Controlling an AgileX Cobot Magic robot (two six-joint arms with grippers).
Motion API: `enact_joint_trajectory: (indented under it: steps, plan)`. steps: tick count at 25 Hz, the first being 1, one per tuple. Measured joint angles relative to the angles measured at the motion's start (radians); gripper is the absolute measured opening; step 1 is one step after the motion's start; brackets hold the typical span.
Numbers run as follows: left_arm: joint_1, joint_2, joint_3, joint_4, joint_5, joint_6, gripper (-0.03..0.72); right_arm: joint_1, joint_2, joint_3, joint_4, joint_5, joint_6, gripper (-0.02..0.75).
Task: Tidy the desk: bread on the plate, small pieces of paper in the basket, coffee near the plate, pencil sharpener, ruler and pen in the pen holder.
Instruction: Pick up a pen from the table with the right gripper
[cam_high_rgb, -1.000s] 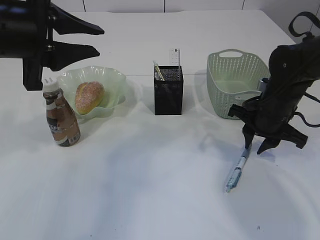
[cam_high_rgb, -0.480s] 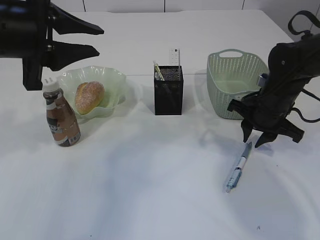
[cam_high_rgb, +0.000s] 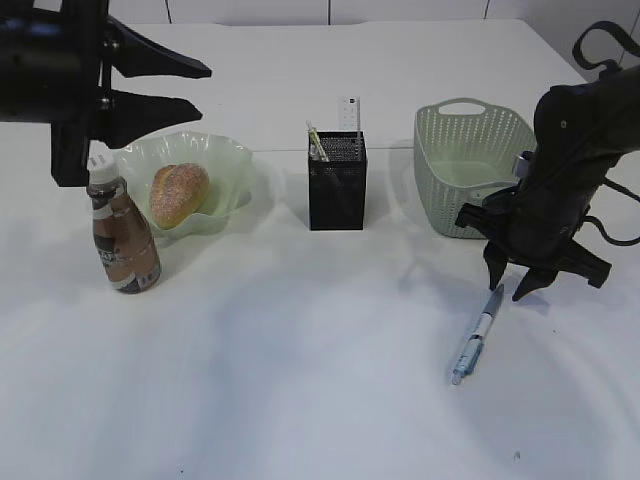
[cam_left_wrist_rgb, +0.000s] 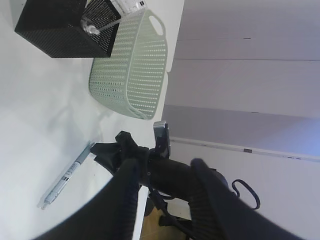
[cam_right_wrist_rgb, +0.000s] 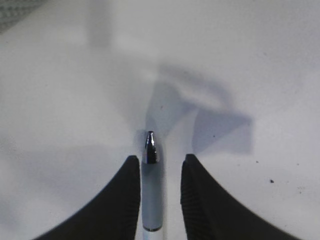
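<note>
A blue-and-white pen (cam_high_rgb: 475, 345) lies on the desk (cam_high_rgb: 300, 380) at the right. My right gripper (cam_high_rgb: 510, 290) hangs open over its upper end, a finger on either side of the pen's tip (cam_right_wrist_rgb: 151, 195) and neither touching it (cam_right_wrist_rgb: 157, 162). My left gripper (cam_high_rgb: 200, 87) is open and empty, raised above the coffee (cam_high_rgb: 122, 240) and the plate (cam_high_rgb: 225, 155). The bread (cam_high_rgb: 179, 193) lies on that plate. The ruler (cam_high_rgb: 349, 113) stands in the pen holder (cam_high_rgb: 336, 185). Right of it is the basket (cam_high_rgb: 465, 165). The pencil sharpener and the pieces of paper are out of view.
A thin pale stick (cam_high_rgb: 316, 140) also leans in the pen holder. The left wrist view (cam_left_wrist_rgb: 165, 167) looks across at the right arm, with the basket (cam_left_wrist_rgb: 132, 70) and the pen (cam_left_wrist_rgb: 65, 177) beside it. The desk's right edge runs just past the right arm.
My right gripper has lifted slightly and settled back over the pen's upper end. The left gripper has drifted a touch lower. The pen has not moved.
</note>
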Motion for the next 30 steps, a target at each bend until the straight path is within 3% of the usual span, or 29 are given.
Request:
enact_joint_trajectory:
  steps: [19,30]
  plan:
    - [0.0,0.0,0.0,0.0,-0.002,0.0,0.239,0.0,0.04,-0.006,0.036,-0.009,-0.006,0.235]
    - [0.0,0.0,0.0,0.0,-0.004,0.0,0.239,0.0,0.043,-0.007,0.038,-0.015,-0.016,0.107]
